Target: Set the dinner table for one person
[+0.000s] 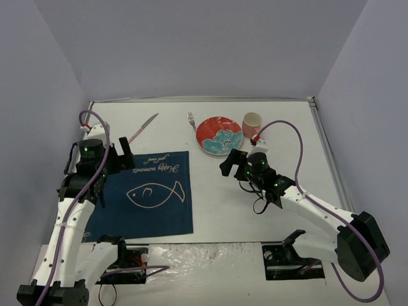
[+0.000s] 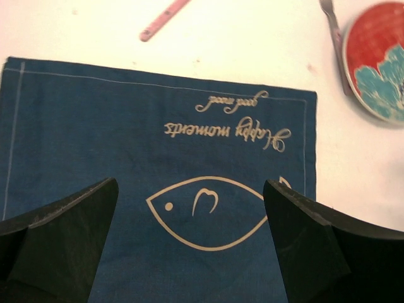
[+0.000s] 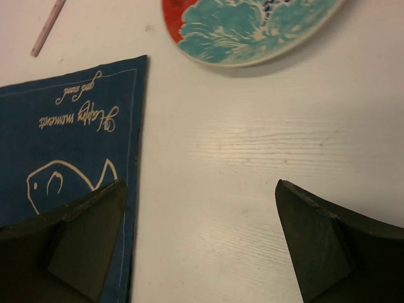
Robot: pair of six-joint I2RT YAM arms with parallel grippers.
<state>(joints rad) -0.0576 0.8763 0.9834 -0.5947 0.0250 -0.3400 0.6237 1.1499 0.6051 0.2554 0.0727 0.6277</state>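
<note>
**Crowded far side, loose mat: where this could slip**

The bench (image 1: 223, 207) runs under everything, wall to wall. The mat (image 1: 143, 191) lies flat on its near-left part. The plate (image 1: 218, 135), cup (image 1: 252, 124), fork (image 1: 191, 120) and knife (image 1: 143, 127) sit along the far side, none of them on the mat yet. Both end effectors are spread wide and carry nothing. The left end effector (image 2: 189, 189) hovers over the mat's fish drawing, and the right end effector (image 3: 202, 189) hovers over bare bench just below the plate.

Likely trouble, as I judge it:

- **Plate:** it is shallow and looks glazed, so a pinch on the rim may slide off or tip it.
- **Fork:** it lies right against the plate's left edge, though I cannot tell whether they touch. Shifting the plate could drag or flick the fork.
- **Cup:** it stands just right of the plate. A wide approach by the right arm could knock it over.
- **Mat:** pushing the plate across its edge rather than lifting it could bunch the cloth.
- **Arms:** if both reach toward the middle at once, they may clash.
</note>
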